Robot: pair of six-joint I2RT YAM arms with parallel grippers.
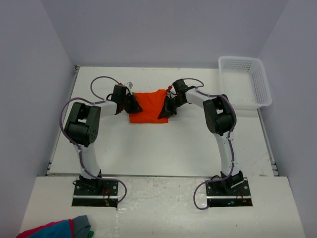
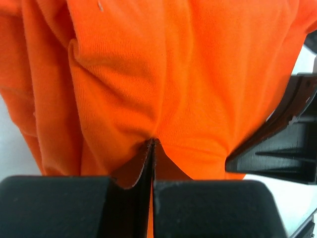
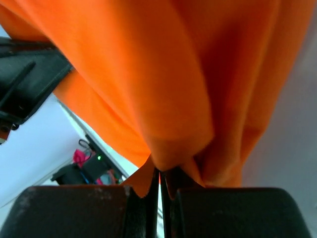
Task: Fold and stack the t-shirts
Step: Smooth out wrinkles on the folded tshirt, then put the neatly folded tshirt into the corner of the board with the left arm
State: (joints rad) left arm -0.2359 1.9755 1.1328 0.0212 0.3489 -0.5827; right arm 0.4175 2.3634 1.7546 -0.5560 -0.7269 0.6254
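A bright orange t-shirt (image 1: 148,106) hangs between my two grippers above the far middle of the table, partly folded. My left gripper (image 1: 132,103) is shut on its left edge; the left wrist view shows the cloth (image 2: 163,74) pinched between the closed jaws (image 2: 151,144). My right gripper (image 1: 167,106) is shut on its right edge; the right wrist view shows the cloth (image 3: 163,74) bunched at the closed jaws (image 3: 159,171). The lower edge of the shirt reaches the table.
A white plastic basket (image 1: 244,82) stands at the far right of the table. A red, blue and grey cloth bundle (image 1: 57,229) lies at the near left, in front of the left arm's base. Grey walls close in the left, back and right.
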